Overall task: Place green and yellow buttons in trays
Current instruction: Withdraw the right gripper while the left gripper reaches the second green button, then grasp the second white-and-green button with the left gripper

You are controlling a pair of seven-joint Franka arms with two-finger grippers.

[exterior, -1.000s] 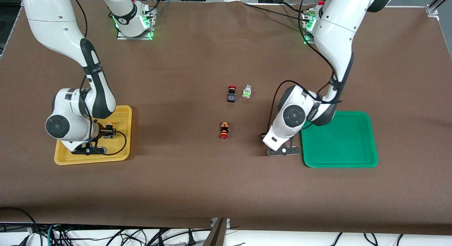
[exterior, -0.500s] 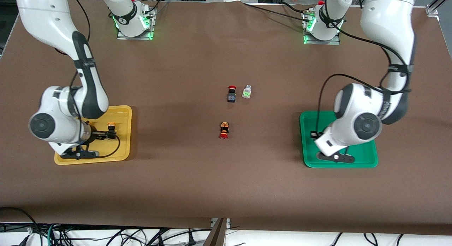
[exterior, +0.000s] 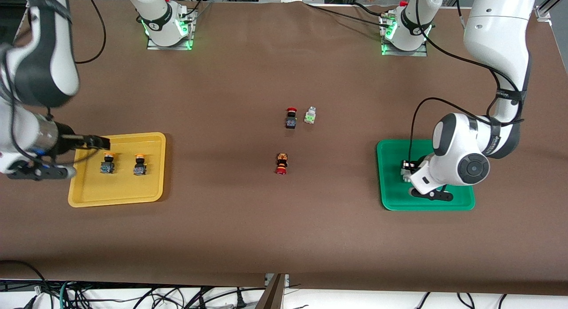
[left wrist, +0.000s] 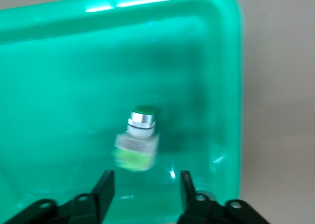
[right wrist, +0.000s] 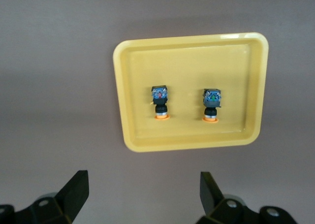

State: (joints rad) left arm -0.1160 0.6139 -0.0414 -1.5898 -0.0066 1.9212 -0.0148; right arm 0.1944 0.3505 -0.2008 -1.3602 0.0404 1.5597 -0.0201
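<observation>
Left gripper, fingers parted, hangs over the green tray; a green button lies loose below it, near the tray's rim toward table centre. Right gripper, wide open, is raised over the yellow tray, which holds two yellow buttons

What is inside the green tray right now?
One green button lies in the green tray, below the open left gripper. The arm covers part of the tray floor.
</observation>
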